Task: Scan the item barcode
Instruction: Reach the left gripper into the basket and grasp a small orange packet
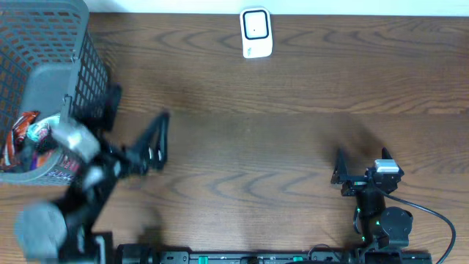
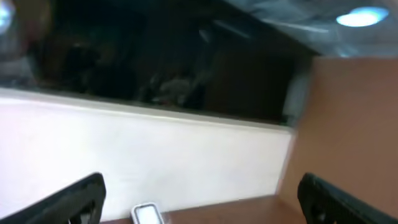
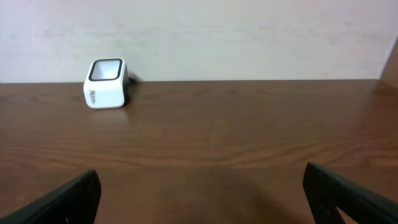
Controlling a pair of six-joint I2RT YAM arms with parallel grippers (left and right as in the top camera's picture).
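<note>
Left gripper (image 2: 202, 193) stands with its jaws spread wide and nothing between them. In the overhead view its arm is a blurred shape at the lower left of the frame, just beside the grey mesh basket (image 1: 44, 37). The colourful packets (image 1: 26, 136) lie inside the basket near its lower left corner, partly hidden behind the blurred arm; no barcode can be made out. Right gripper (image 1: 363, 165) sits at the lower right, well apart from the basket, jaws equally wide and holding nothing, low above the wood.

The white scanner (image 1: 256, 33) stands at the top centre of the overhead view, close to the far edge of the table (image 1: 293, 110) where it meets the pale wall (image 3: 249, 31). Seen from the right wrist, it sits at the upper left. Bare brown wood fills the middle of the frame between both grippers and the scanner.
</note>
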